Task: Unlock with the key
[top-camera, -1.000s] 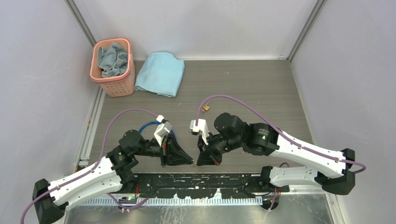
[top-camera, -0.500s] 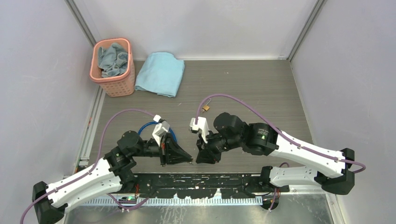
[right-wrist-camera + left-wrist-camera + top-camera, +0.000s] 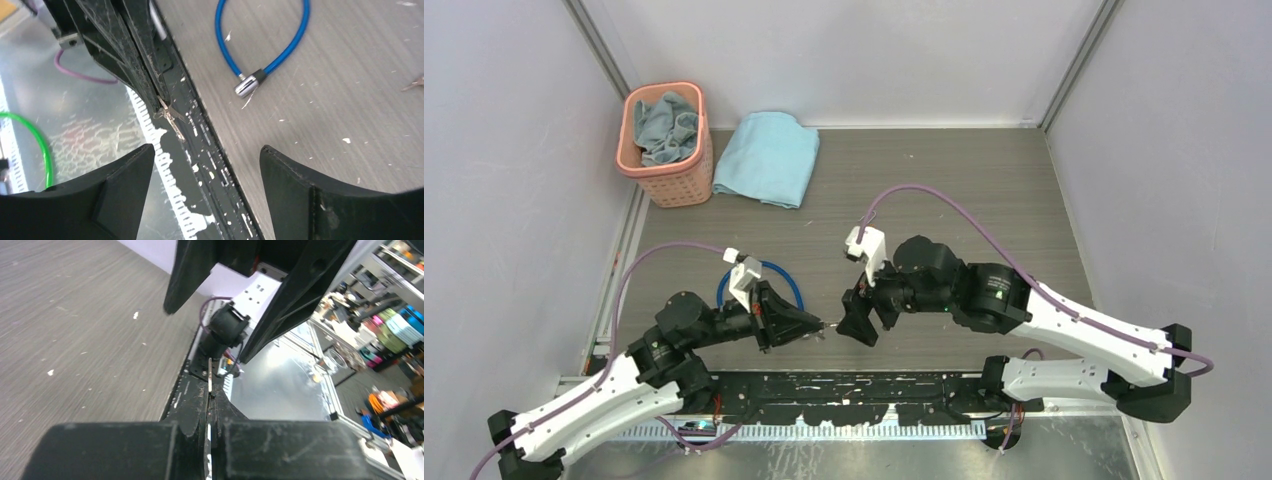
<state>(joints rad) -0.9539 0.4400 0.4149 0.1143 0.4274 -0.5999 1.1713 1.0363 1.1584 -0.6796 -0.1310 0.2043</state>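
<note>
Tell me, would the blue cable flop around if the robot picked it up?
Probably bendy, not floppy: the blue cable lies in a round, springy loop. It likely feels slippery, since its coating looks smooth. Its metal end would probably hang lowest, being the heavier-looking part.

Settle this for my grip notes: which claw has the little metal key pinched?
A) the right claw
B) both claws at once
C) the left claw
C: in the right wrist view the key sticks out from the shut tips of the left claw, while the right claw stands wide open with nothing between its fingers.
</note>
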